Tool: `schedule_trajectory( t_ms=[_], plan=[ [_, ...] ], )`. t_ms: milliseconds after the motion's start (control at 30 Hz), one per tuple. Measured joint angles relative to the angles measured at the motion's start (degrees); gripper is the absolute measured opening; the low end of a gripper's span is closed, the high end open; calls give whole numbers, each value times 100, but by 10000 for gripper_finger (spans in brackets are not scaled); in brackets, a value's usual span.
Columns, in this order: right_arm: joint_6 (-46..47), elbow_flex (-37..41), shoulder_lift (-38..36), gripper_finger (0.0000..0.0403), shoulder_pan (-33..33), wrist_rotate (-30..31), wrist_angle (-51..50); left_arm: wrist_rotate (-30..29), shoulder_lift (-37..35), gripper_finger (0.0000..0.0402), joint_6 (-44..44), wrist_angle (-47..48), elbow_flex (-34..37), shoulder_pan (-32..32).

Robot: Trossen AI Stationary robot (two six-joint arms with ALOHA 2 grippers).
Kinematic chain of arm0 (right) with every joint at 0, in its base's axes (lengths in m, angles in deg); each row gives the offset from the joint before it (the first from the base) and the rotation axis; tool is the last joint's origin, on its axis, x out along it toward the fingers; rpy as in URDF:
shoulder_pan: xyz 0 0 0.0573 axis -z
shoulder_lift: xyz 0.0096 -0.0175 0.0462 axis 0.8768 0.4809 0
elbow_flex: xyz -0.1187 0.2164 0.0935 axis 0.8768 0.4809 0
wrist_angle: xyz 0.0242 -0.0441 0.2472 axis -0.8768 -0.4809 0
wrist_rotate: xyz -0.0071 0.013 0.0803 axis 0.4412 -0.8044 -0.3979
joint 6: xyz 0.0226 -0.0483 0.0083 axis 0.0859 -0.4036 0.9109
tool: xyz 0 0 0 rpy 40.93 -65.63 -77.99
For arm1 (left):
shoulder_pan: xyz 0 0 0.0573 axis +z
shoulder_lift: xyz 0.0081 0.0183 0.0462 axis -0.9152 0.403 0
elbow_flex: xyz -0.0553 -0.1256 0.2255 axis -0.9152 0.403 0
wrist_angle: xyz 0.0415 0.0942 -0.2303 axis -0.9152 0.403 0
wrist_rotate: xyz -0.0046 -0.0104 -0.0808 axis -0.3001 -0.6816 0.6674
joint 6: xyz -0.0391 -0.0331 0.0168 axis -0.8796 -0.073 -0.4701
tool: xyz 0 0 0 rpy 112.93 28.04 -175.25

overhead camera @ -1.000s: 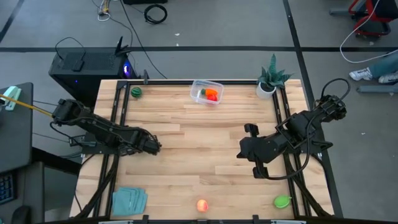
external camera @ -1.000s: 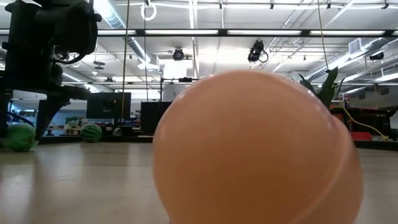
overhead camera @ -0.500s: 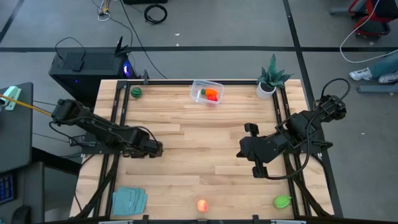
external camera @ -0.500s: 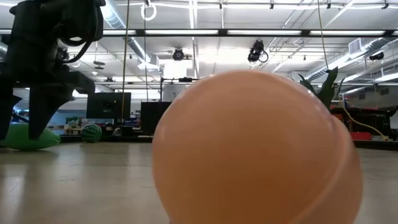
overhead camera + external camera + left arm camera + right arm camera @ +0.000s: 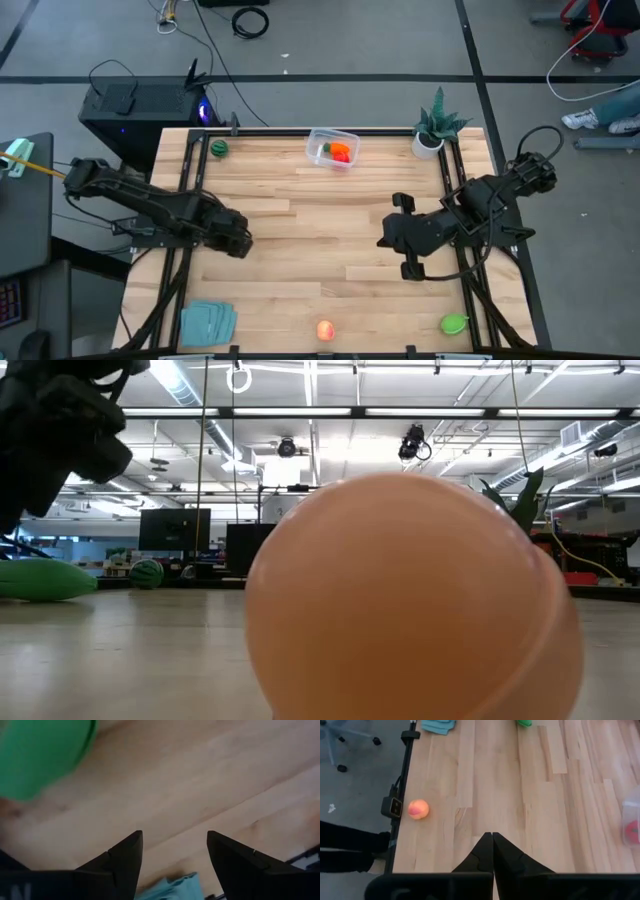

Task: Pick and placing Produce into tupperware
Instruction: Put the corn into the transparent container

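Green produce [image 5: 42,755] lies just beyond the released left claw [image 5: 172,852]; a careless approach could knock it away. Right claw [image 5: 492,851] clenched, empty.

Colours on the pale wood table [image 5: 300,230]

The table is light blond planks with darker grain streaks. The clear tupperware [image 5: 332,147] shows orange and red produce inside with a touch of green. A peach-orange piece [image 5: 325,329] has a redder blush; in the low view it looks a smooth, pale peach. A bright green piece [image 5: 454,323] and a dark green striped ball [image 5: 218,147] sit apart. The folded cloth [image 5: 207,323] is teal. Both arms are black; the plant [image 5: 435,122] is spiky green in a white pot.
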Motion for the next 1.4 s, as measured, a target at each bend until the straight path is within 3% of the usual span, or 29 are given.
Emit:
schedule_trajectory(
  t_ms=[333, 600, 833, 1400],
  plan=[
    [5, 0, 2, 3, 310, 2, 424, -436, -582, 224, 2763, 914, -2, 512],
    [510, 0, 2, 5, 716, 2, 756, -411, -573, 217, 3941, 1794, -2, 878],
    [794, 0, 2, 4, 1005, -364, 813, -503, -571, 219, 4163, 1762, -2, 1036],
    [785, 0, 2, 22, 1010, -258, 813, -516, -569, 211, 4275, 1634, -2, 1040]
  ],
)
